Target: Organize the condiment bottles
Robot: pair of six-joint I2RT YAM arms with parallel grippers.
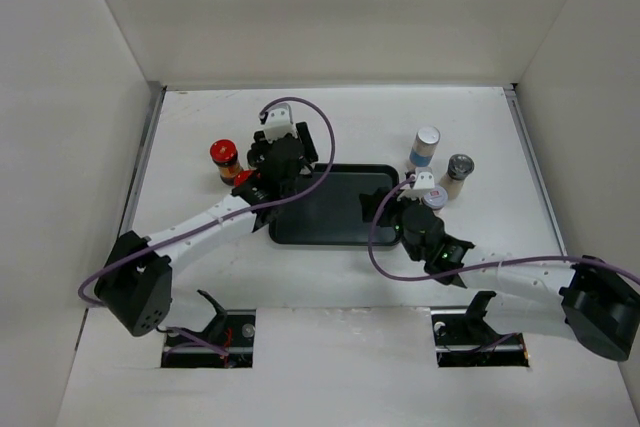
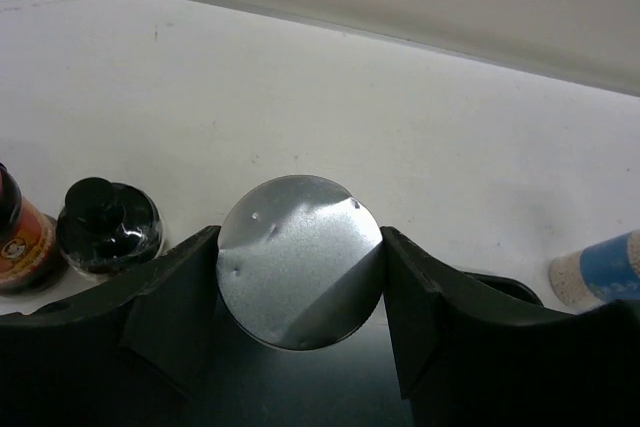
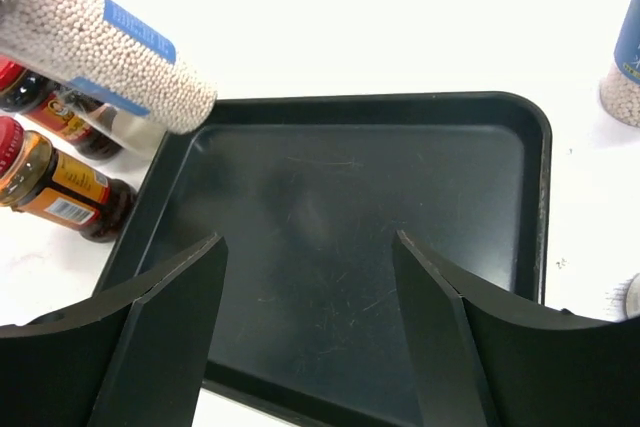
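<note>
My left gripper (image 2: pixel 300 282) is shut on a silver-capped bottle (image 2: pixel 300 259). The right wrist view shows this bottle (image 3: pixel 110 42), with white beads and a blue label, held tilted above the far left corner of the black tray (image 3: pixel 340 207). My right gripper (image 3: pixel 310 277) is open and empty over the tray's near right part. Two red-capped bottles (image 3: pixel 60 182) (image 3: pixel 40 97) and a black-capped jar (image 2: pixel 108 227) stand left of the tray. From above, a blue-labelled bottle (image 1: pixel 425 147) and a grey shaker (image 1: pixel 458 175) stand right of the tray (image 1: pixel 330 217), and another grey-topped one (image 1: pixel 433 197) stands by my right wrist.
White walls enclose the table on the left, back and right. The left arm (image 1: pixel 200 222) reaches across the table's left side to the tray's corner. The right arm (image 1: pixel 500 272) lies along the near right.
</note>
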